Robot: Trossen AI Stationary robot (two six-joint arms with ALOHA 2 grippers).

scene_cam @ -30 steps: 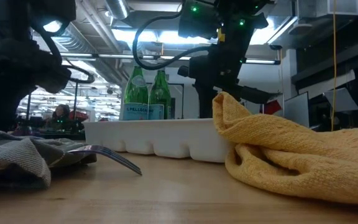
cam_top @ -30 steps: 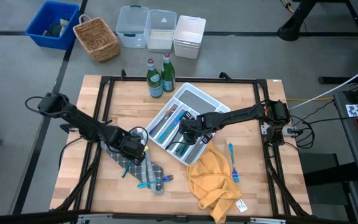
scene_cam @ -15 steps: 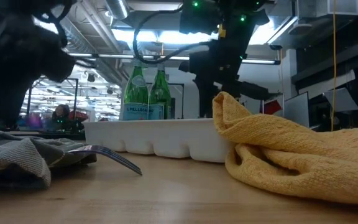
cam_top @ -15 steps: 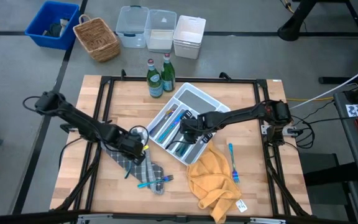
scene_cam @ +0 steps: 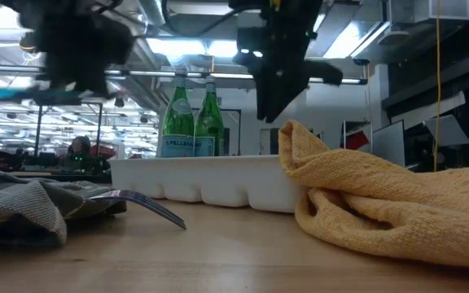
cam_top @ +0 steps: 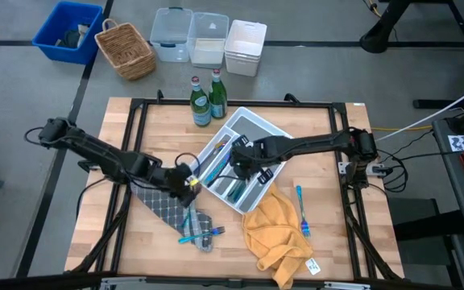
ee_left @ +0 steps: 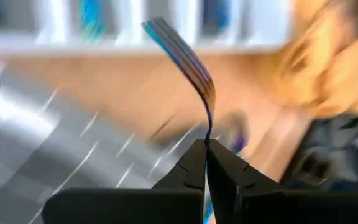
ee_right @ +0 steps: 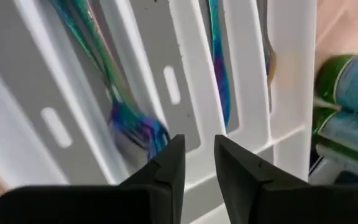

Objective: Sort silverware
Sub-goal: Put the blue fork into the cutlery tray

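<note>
My left gripper (cam_top: pixel 187 180) is shut on an iridescent blue fork (ee_left: pixel 182 59), raised above the table between the grey cloth (cam_top: pixel 167 211) and the white divided tray (cam_top: pixel 258 127). My right gripper (ee_right: pixel 199 146) is open and empty above the tray, where several blue-teal utensils (ee_right: pixel 95 46) lie in the slots. A teal utensil (cam_top: pixel 197 235) lies on the grey cloth's near end; a fork (scene_cam: pixel 141 203) shows there in the low view. A blue fork (cam_top: pixel 300 211) lies on the table right of the yellow cloth (cam_top: pixel 274 234). My left gripper pinches the fork's slim handle (ee_left: pixel 207 127) between its two fingertips, only at their free ends. The fork lies across the fingers, with its tines (ee_left: pixel 163 32) at the far end. It is lifted clear of cloth and table.
Two green glass bottles (cam_top: pixel 207 98) stand right behind the tray's far corner. The yellow cloth lies heaped against the tray's near side. Off the table's far side are a wicker basket (cam_top: pixel 125 51), a blue bin (cam_top: pixel 67 31) and plastic boxes (cam_top: pixel 208 40).
My left gripper has risen from the grey cloth and gone toward the tray with the fork, now lifted clear. My right gripper has risen and shifted a little toward the tray's far left part.
</note>
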